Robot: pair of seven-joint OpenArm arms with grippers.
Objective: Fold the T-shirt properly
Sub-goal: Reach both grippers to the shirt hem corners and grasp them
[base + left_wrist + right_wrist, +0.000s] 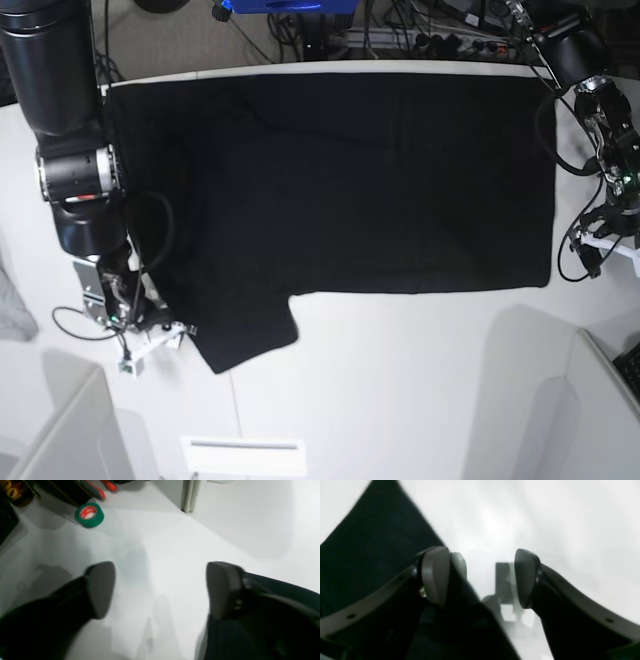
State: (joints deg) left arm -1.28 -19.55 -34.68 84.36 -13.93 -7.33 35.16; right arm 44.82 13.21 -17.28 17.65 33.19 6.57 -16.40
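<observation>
T-shirt (pixel 380 180): 1 | tape roll (pixel 89 514): 1 | robot arms: 2 | table (pixel 420 390): 1

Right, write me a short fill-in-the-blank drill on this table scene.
1. The T-shirt spread on the table is ____ in colour.
2. The left gripper has its jaws ____, with nothing between them.
3. The roll of tape is ____ with a red centre.
4. The right gripper hovers at the shirt's ____.

Missing words: black; open; green; edge
</observation>
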